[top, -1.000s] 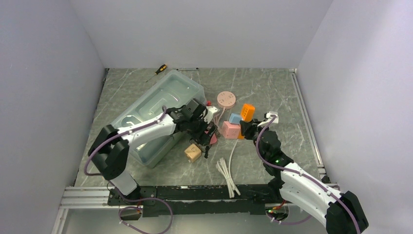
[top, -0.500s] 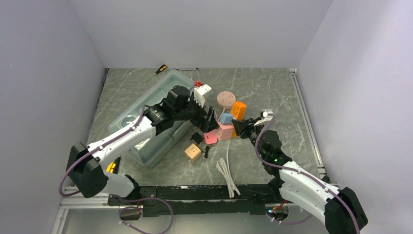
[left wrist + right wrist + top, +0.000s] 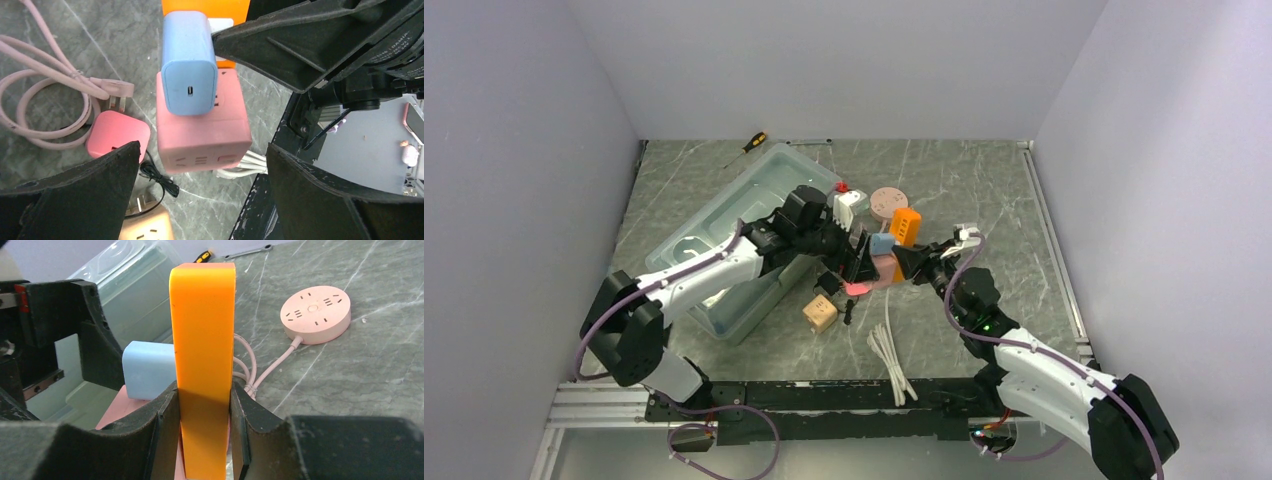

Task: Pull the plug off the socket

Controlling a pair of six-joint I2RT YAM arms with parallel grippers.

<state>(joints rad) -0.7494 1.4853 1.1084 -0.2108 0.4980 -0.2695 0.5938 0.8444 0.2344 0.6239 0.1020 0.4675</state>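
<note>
Motor lettering (image 3: 396, 46) "DAMIA" near orange plug (image 3: 232, 7)

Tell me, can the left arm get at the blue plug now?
Probably yes: the open left pincer faces the blue plug with nothing between; the right pincer, shut on the orange plug, sits beyond it.

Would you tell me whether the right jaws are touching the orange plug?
Touching. The right wrist view shows the right jaws closed on the orange plug, one pressed against each of its sides with no gap.
</note>
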